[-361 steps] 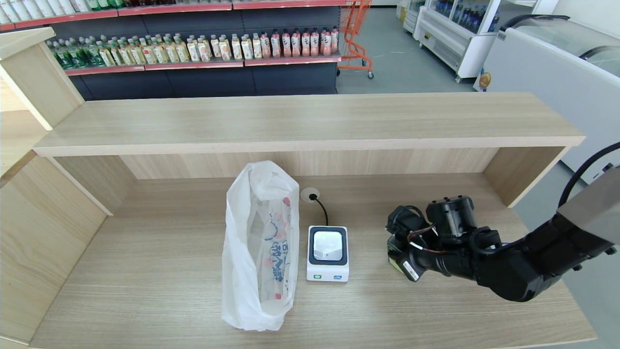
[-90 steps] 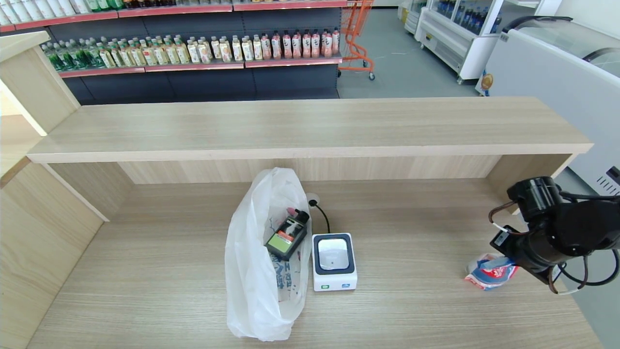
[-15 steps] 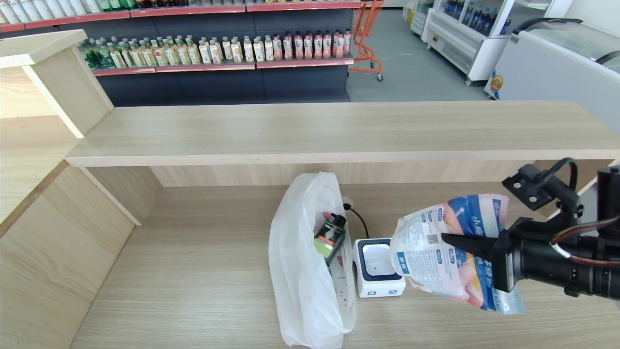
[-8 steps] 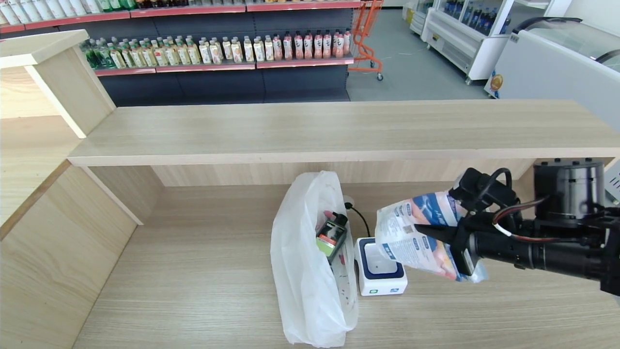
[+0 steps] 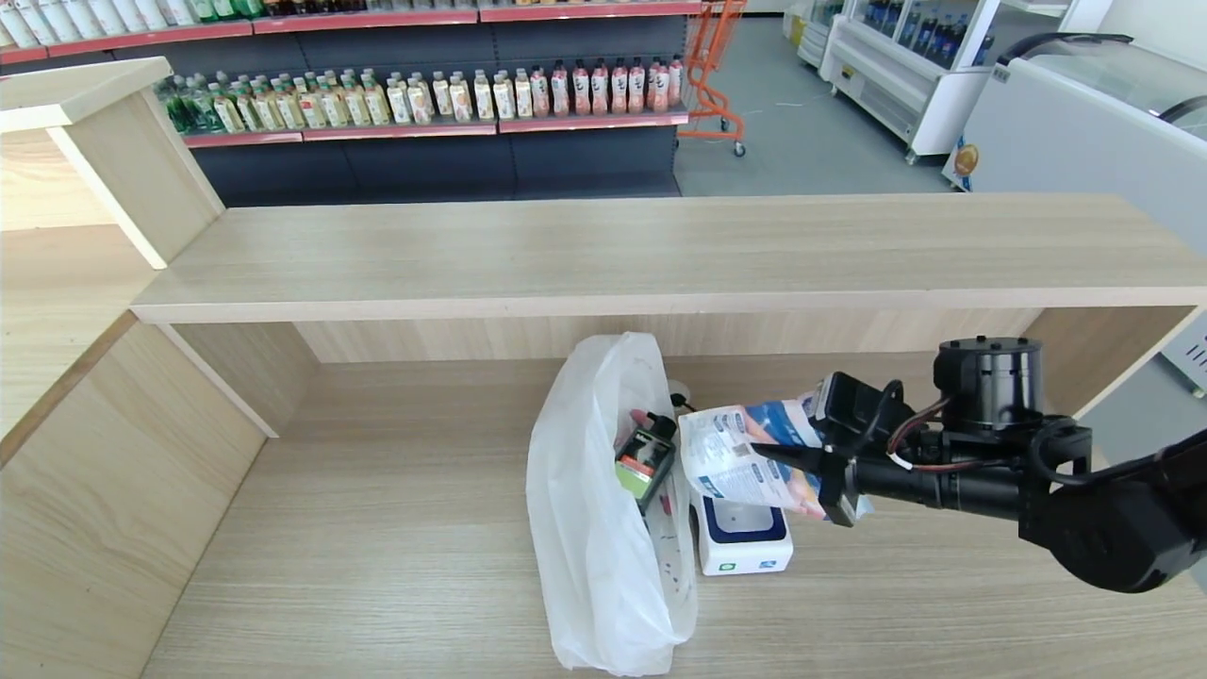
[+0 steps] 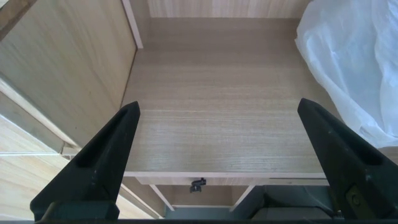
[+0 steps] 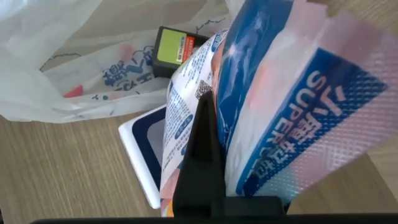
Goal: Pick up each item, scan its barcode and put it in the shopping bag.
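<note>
My right gripper (image 5: 801, 451) is shut on a blue, white and pink snack pouch (image 5: 745, 455), holding it tilted just above the white barcode scanner (image 5: 745, 547). In the right wrist view the snack pouch (image 7: 273, 118) hangs over the scanner (image 7: 146, 152). The white shopping bag (image 5: 594, 528) stands left of the scanner, open at the top. Inside it a dark bottle with a green and orange label (image 5: 643, 462) leans; the same bottle (image 7: 174, 50) lies in the bag (image 7: 81, 68). My left gripper (image 6: 217, 155) is open over bare counter, with the bag's edge (image 6: 348, 68) beside it.
The scanner's black cable (image 5: 698, 422) runs back to a hole in the counter. A raised wooden ledge (image 5: 660, 255) crosses behind the work surface, with side walls at left (image 5: 123, 509) and right. Free counter (image 5: 396, 528) lies left of the bag.
My right arm has carried the snack pouch leftward and higher, from well right of the scanner to just over it. Earlier the pouch lay on the counter at the far right.
</note>
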You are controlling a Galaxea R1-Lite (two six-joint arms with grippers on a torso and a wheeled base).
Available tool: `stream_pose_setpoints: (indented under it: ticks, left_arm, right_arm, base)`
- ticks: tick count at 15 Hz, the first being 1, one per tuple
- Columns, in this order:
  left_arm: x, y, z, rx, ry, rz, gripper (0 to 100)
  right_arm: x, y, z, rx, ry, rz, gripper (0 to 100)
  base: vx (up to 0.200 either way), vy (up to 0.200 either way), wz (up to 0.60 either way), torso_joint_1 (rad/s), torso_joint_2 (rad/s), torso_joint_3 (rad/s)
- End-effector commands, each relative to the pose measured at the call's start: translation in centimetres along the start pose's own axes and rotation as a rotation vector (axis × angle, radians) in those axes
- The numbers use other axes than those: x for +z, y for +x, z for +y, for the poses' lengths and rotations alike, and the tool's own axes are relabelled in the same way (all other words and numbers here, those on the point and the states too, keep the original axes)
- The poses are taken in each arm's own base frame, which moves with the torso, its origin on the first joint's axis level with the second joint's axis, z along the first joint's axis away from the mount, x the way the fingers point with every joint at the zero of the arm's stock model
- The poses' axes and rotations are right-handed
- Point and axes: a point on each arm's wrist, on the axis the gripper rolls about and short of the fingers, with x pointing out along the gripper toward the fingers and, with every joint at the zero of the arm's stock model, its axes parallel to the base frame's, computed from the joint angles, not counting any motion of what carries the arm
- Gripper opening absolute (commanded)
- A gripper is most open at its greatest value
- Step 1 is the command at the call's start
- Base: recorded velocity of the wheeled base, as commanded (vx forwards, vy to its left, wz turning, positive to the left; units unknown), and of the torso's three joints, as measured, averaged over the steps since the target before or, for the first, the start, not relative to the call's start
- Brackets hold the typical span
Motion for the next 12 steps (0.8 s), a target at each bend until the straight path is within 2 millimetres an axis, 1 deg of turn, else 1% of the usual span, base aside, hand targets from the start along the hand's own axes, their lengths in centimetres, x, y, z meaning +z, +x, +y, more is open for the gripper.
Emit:
stream_pose_setpoints:
  ticks: [1, 5, 6, 9, 12]
  left_arm:
    - [0.0, 0.0, 0.0, 0.001, 0.000, 0.000, 100]
    - [0.0, 0.0, 0.0, 0.001, 0.000, 0.000, 100]
    - [0.0, 0.0, 0.0, 0.001, 0.000, 0.000, 100]
    - [0.0, 0.0, 0.0, 0.001, 0.000, 0.000, 100]
    - [0.0, 0.0, 0.0, 0.001, 0.000, 0.000, 100]
  right_arm:
    - [-1.7, 1.0, 0.5, 0.046, -0.003, 0.026, 0]
    - [-1.1, 1.3, 0.0, 0.032, -0.023, 0.008, 0]
    - [-0.7, 1.1, -0.5, 0.015, -0.022, -0.004, 0]
    - [0.3, 0.2, -0.9, -0.008, -0.016, -0.020, 0]
    - [0.2, -0.7, -0.6, 0.002, 0.004, 0.010, 0]
  base:
    - [0.000, 0.000, 0.00, 0.000, 0.00, 0.000]
    - [0.000, 0.000, 0.00, 0.000, 0.00, 0.000]
    - [0.000, 0.000, 0.00, 0.000, 0.00, 0.000]
    - [0.000, 0.000, 0.00, 0.000, 0.00, 0.000]
    - [0.000, 0.000, 0.00, 0.000, 0.00, 0.000]
